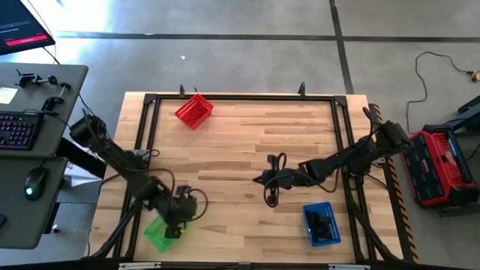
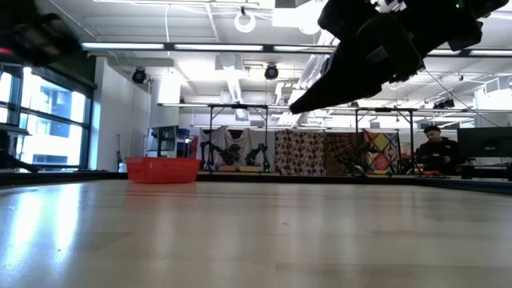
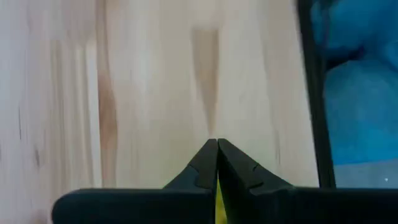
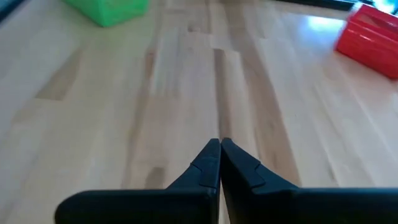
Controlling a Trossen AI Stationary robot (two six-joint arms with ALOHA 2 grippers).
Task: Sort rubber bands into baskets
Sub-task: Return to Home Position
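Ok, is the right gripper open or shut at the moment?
Shut. In the right wrist view the right gripper has its fingertips pressed together with nothing between them, above the bare table.

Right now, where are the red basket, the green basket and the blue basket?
red basket [image 2: 163, 170]: low view, on its front wall.
green basket [image 4: 112, 11]: right wrist view, on its side wall.
blue basket [image 1: 308, 226]: high view, on its left rim.
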